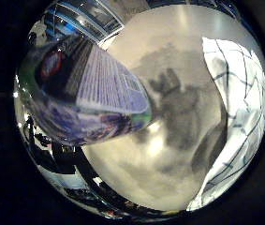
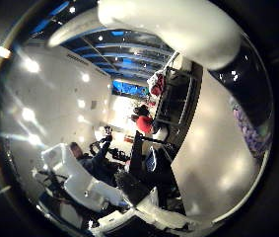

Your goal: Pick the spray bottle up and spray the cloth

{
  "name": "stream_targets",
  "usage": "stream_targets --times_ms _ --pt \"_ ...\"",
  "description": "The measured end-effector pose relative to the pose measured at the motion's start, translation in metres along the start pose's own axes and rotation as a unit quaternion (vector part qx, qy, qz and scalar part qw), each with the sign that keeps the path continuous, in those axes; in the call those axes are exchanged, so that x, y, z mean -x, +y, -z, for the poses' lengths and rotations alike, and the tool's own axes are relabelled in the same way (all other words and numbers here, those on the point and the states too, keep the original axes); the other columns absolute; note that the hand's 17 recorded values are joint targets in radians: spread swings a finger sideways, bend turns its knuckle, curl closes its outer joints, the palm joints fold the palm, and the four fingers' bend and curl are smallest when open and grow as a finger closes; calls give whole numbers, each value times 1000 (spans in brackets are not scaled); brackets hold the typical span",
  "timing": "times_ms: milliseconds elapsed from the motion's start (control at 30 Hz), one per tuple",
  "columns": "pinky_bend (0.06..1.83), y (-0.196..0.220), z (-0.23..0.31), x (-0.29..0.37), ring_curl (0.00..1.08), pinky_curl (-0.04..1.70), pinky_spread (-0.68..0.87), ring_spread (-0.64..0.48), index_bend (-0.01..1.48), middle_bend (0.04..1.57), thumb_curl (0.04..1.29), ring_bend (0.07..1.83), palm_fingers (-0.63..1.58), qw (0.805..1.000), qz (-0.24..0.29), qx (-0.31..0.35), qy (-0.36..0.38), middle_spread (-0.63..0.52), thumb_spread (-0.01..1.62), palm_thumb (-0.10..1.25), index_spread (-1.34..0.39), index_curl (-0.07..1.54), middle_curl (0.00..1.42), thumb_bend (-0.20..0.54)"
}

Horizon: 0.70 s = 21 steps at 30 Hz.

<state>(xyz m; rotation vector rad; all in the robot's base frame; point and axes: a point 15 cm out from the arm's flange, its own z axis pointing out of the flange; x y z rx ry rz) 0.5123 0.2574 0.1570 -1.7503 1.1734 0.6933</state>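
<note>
The spray bottle (image 1: 90, 93) fills much of the little finger side view, so it is close against my palm. Its label is purple and green with white print. Its lower end hangs above the pale table (image 1: 169, 187). Part of my right hand (image 2: 178, 24) shows as a white finger curled across the thumb side view. A purple edge of the bottle (image 2: 252, 128) lies just beneath it. The cloth (image 1: 235, 117), white with dark grid lines, lies crumpled on the table beyond the bottle's lower end.
A dark shadow (image 1: 179, 112) of hand and bottle falls on the table between bottle and cloth. Behind the table are a white wall, ceiling lights and dark equipment racks (image 2: 173, 108).
</note>
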Motion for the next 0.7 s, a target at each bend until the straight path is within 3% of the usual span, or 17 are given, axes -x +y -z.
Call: stream_targets --times_ms 333,700 --pt "428 0 111 -57 271 421 441 98 151 196 297 345 27 998 -9 -33 60 48 902 342 -354 267 322 -33" --pt "455 10 138 -60 269 367 445 79 161 184 292 336 61 997 -14 -40 59 39 916 353 -350 275 308 -29"
